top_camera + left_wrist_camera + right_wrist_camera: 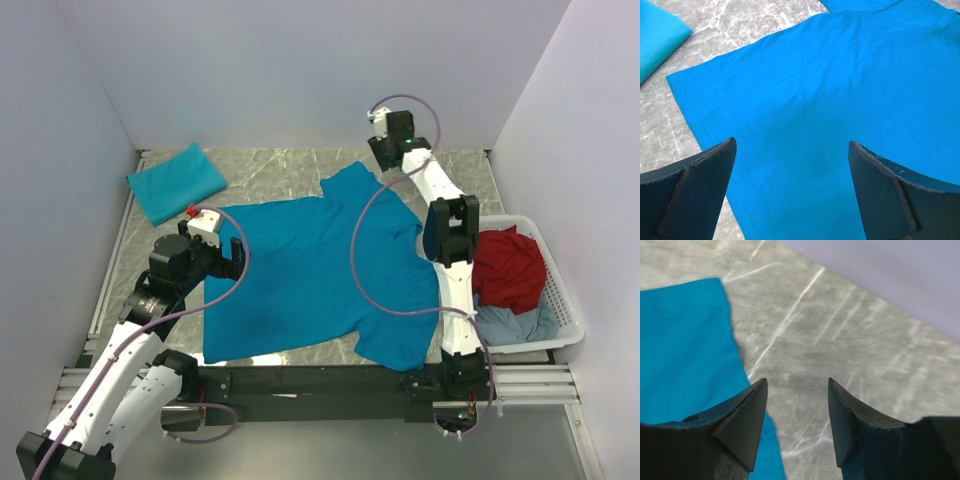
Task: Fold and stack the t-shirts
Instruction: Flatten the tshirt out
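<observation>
Lying spread flat on the marbled table [290,172], one teal t-shirt [300,275] has its hem toward the left arm and its collar toward the right arm. A second teal t-shirt, already folded [175,182], sits well apart at the far left corner. The left gripper [792,145] hovers over the hem-side cloth with jaws spread wide and nothing between them. The right gripper [797,381] hangs above bare table just beside the far sleeve [685,350], its jaws likewise parted and empty. A white basket [562,300] at the right holds a red garment [510,265] and a grey-blue one [515,322]. The step in hand appears to be the first fold of the flat shirt. The next move calls for only the right gripper to descend and pinch an edge.
</observation>
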Motion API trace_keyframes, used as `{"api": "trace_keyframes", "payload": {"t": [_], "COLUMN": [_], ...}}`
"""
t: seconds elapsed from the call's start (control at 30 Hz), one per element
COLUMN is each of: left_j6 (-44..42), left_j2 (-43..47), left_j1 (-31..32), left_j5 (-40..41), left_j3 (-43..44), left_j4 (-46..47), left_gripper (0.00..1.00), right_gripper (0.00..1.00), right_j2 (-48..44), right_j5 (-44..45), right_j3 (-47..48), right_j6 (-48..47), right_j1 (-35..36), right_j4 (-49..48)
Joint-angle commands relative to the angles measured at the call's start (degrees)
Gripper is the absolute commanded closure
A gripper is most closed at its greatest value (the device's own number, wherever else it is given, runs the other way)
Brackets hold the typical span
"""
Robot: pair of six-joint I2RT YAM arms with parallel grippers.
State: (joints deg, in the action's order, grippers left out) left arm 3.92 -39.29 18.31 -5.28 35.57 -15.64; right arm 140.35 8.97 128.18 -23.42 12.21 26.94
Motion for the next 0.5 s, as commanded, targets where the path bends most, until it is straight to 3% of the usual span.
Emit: {"api": "trace_keyframes", "payload": {"t": [0.0,0.23,0.33,0.47], "left_j6": [0.5,0.1,0.0,0.1], "left_j2": [0.2,0.0,-0.6,-0.4], "left_j1": [-0.3,-0.5,-0.5,-0.5], "left_j5": [-0.9,-1.5,-2.5,-2.8], "left_j3": [-0.1,-0.2,-0.2,-0.2], "left_j4": [2.3,2.7,2.7,2.7], "left_gripper": [0.0,0.01,0.01,0.01], "right_gripper": [0.42,0.48,0.56,0.59], "right_j2": [-1.2,-1.8,-1.0,-0.2], "right_j5": [-16.6,-30.8,-29.6,-25.4], "right_j3": [4.9,0.5,0.4,-0.7], "right_j6": [5.0,-3.7,-5.4,-4.9], "right_j1": [-3.9,-3.9,-3.5,-3.3], "right_j4": [8.2,18.5,21.1,21.5]}}
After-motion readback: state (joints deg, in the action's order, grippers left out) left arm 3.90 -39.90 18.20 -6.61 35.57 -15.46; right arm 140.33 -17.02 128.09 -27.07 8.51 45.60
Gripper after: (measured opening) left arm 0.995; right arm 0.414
